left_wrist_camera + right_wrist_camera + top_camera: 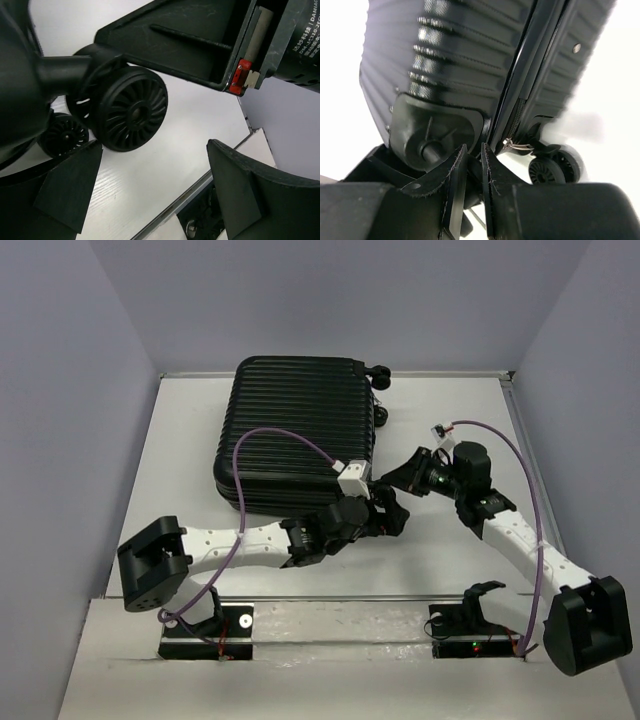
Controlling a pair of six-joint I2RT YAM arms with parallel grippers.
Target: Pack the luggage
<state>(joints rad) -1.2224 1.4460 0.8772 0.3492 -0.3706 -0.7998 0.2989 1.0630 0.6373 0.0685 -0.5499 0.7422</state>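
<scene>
Luggage [295, 430]: closed, flat on table [180, 490], toward 12 o'clock. Left gripper [152, 155]: at luggage's 5 o'clock corner, jaws fully spread, holding nothing; wheel [131, 108] just ahead of fingers. Right gripper [473, 150]: jaws nearly together, slim gap, tips at zipper seam [520, 85]; whether anything is pinched, cannot tell.
</scene>
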